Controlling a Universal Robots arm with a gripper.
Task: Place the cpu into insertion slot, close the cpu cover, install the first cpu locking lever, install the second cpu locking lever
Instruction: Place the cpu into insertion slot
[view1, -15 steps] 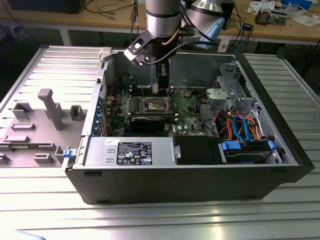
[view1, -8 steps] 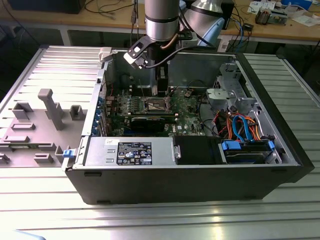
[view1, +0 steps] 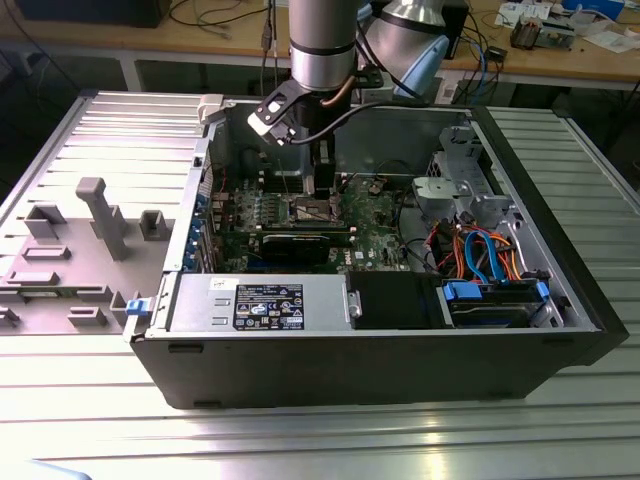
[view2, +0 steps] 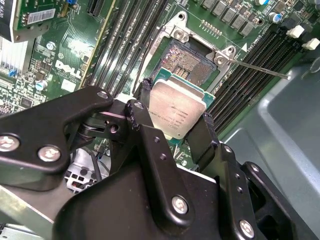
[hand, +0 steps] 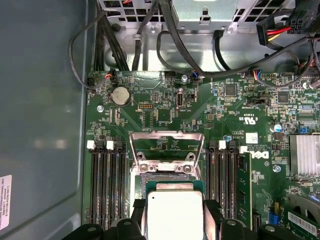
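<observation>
Gripper has its fingers about half open on two opposite edges of the cpu, metal top facing up.

Cpu hangs over the near edge of the insertion slot, tilted in the second wrist view, overlapping part of the pin field. Cpu cover stands open on the far side of the slot. One thin locking lever angles out from a slot corner. Memory slots flank the slot on both sides.

Handling, as I judge it:
- Chip is light, thin and stiff.
- Smooth lid is likely slippery, so an edge grip as here suits it.
- Underside contacts and slot pins look fragile; no sliding or pressing across them.

Hard to make out:
- Whether the chip touches the slot rim or floats clear: cannot tell.
- Chip underside and the pins beneath it are hidden.
- In the first wrist view the cpu is cut off at the picture edge.
- In the exterior view the gripper stands over the slot inside the computer case; the chip is too small to pick out there.
</observation>
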